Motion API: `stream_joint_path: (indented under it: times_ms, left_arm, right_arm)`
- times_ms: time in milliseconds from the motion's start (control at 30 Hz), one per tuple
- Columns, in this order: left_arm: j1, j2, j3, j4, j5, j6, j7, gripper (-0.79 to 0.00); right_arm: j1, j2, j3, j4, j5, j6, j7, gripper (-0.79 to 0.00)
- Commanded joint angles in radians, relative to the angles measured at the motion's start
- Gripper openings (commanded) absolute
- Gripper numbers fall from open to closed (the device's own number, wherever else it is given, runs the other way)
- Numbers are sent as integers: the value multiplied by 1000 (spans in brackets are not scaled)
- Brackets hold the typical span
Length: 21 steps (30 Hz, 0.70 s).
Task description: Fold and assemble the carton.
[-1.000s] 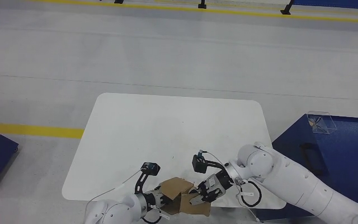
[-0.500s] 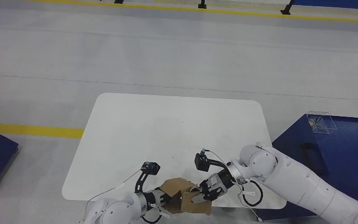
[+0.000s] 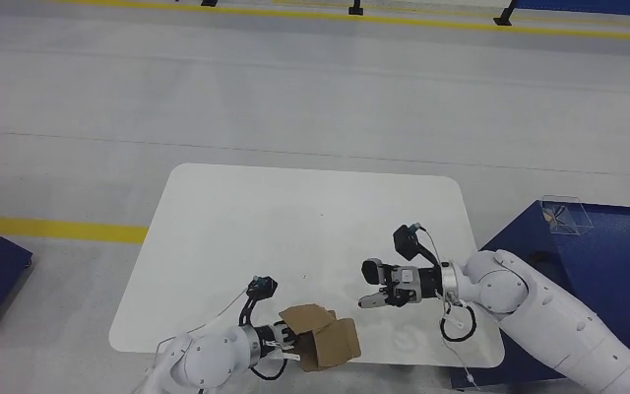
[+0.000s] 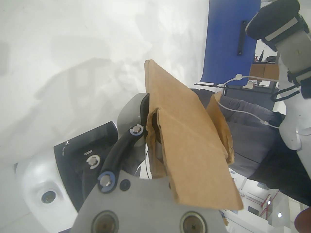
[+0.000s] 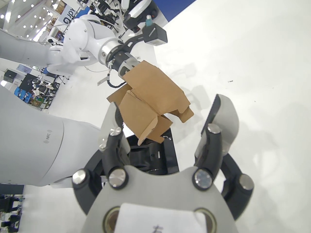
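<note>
Top view
- Table [image 3: 246, 227]: white, rounded corners.
- Carton [image 3: 323, 338]: brown cardboard, partly folded, flaps loose, at the near edge of the table about midway along it.
- Left gripper [image 3: 287, 341]: at the carton's left side, closed on one of its walls.
- Right gripper [image 3: 372, 287]: over the table, right of the carton and a little farther, apart from it, fingers spread.
- Blue cabinet [image 3: 566, 261]: beside the table's right edge.

Left wrist view
- Carton [image 4: 187, 146]: one wall pinched in the left gripper [image 4: 151, 120]; a grey finger [image 4: 131, 112] lies against the cardboard. An open flap stands up past the grip.

Right wrist view
- Right gripper [image 5: 167, 104]: both fingers [image 5: 222, 115] wide apart, nothing between them.
- Carton [image 5: 150, 90]: beyond the fingertips, not touching them, its flaps hanging open at the near end.
- Left gripper [image 5: 126, 67]: clamped on the carton's far end.
</note>
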Motion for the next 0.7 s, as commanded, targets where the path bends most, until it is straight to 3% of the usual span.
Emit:
stream_joint_path:
  times_ms: [0,67,633,667]
  left_arm:
    - [-15,-7,-7,22,-81,48,13,-785]
    - [-31,-12,-7,45,-146,77,3,-785]
    - [-31,-12,-7,45,-146,77,3,-785]
    - [-29,-15,-5,63,-202,101,-15,-785]
  right_arm:
    - [3,0,-2,0,1,2,5,0]
    - [3,0,-2,0,1,2,5,0]
    - [3,0,-2,0,1,2,5,0]
    - [3,0,-2,0,1,2,5,0]
